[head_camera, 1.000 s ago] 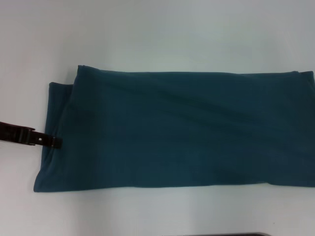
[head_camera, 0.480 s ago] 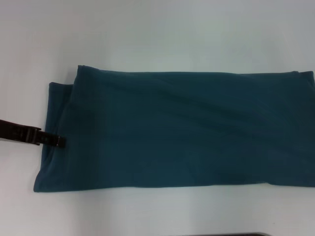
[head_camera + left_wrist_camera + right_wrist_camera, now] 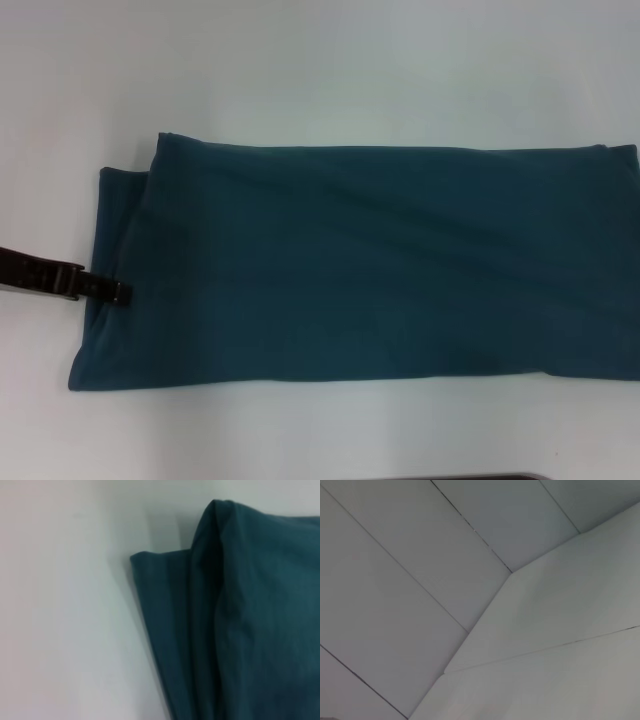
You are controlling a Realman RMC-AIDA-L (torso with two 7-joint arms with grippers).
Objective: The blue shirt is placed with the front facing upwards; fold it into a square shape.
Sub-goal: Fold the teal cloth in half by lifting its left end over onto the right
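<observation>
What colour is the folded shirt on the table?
Plain dark teal-blue shirt; shows best in the head view.

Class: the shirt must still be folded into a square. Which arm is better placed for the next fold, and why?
Probably the left. The left pincer is at the blue shirt's left end, on its layered edge. The right arm is out of the head view; its wrist camera shows only pale panels.

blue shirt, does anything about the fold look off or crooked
Yes. The dark teal-blue cotton shirt lies as a long band, and at its left end the layers do not line up: a lower layer sticks out past the slanting upper edge, right where the left gripper reaches in.
</observation>
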